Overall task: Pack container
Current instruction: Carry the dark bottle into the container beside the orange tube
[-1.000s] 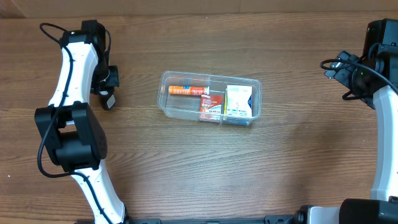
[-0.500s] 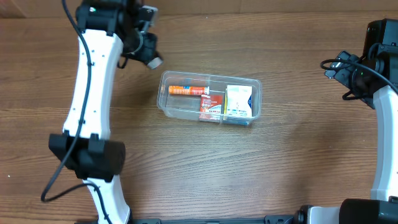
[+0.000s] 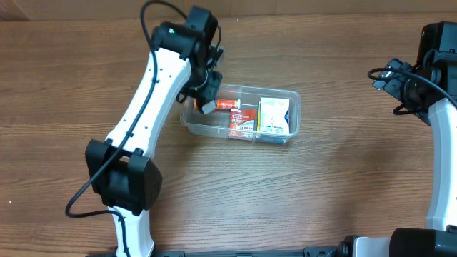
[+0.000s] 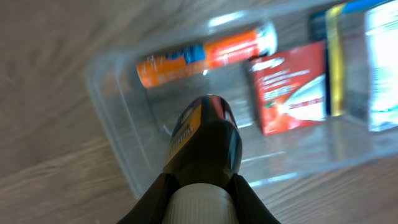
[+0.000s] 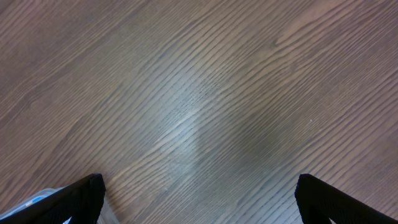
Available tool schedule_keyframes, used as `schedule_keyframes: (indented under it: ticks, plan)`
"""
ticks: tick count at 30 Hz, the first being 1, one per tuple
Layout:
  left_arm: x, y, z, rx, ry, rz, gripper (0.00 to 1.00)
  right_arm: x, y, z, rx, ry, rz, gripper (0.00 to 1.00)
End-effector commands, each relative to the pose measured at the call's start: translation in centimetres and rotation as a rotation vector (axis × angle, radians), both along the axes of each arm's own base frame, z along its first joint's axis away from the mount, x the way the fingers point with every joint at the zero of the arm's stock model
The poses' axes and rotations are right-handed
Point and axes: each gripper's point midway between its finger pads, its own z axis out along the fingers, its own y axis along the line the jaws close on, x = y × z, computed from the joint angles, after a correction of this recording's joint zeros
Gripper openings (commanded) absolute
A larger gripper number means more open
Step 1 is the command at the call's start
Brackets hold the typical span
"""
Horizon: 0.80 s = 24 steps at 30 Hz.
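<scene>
The clear plastic container (image 3: 208, 127) lies mid-table. It holds an orange tube (image 3: 227, 104), a red box (image 3: 243, 121) and a white-and-green box (image 3: 274, 116). My left gripper (image 3: 204, 94) is shut on a dark bottle (image 3: 207, 107) with a white cap and hovers over the container's left end. In the left wrist view the bottle (image 4: 205, 140) points down at the container's bare left part (image 4: 112, 112), beside the orange tube (image 4: 205, 53) and red box (image 4: 289, 87). My right gripper (image 5: 199, 193) is open and empty above bare wood at the far right (image 3: 389, 78).
The wooden table (image 3: 328, 193) surrounds the container. My left arm (image 3: 146, 107) stretches diagonally from the front left across to the container. The right arm's cables (image 3: 400, 71) hang near the right edge.
My left arm has swung from the far left, round the back, to over the container's left end, carrying the bottle. The right arm has not moved.
</scene>
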Motion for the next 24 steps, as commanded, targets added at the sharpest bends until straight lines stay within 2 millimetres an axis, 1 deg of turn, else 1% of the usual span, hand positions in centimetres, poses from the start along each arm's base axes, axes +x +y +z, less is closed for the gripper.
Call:
schedule_keyframes:
  ticks: [1,5,9,14,18,20,23,24]
  plan:
    - [-1.1,0.1,-2.3,0.030,0.048,0.049,0.16,0.3,-0.1,0.8,-0.003,-0.027,-0.005,1.00]
    - [-1.5,-0.3,-4.3,0.037,0.061,0.037,0.17,0.3,-0.1,0.8,-0.002,-0.028,-0.004,1.00]
    - [-0.9,-0.8,-5.3,0.026,0.034,0.031,0.17,0.3,-0.1,0.8,-0.002,-0.028,-0.004,1.00]
    - [0.1,-0.8,-5.5,0.030,-0.011,0.026,0.17,0.3,-0.1,0.8,-0.002,-0.028,-0.004,1.00]
    - [0.2,-0.8,-5.5,0.031,-0.013,0.026,0.17,0.3,-0.1,0.8,-0.002,-0.028,-0.004,1.00]
    - [0.2,-0.8,-5.5,0.031,-0.012,0.026,0.22,0.3,-0.1,0.8,-0.002,-0.028,-0.004,1.00]
    - [0.0,-0.7,-5.5,0.034,-0.004,0.026,0.42,0.3,-0.1,0.8,-0.002,-0.028,-0.004,1.00]
    - [-0.1,-0.7,-5.5,0.036,-0.001,0.026,0.45,0.3,-0.1,0.8,-0.002,-0.028,-0.004,1.00]
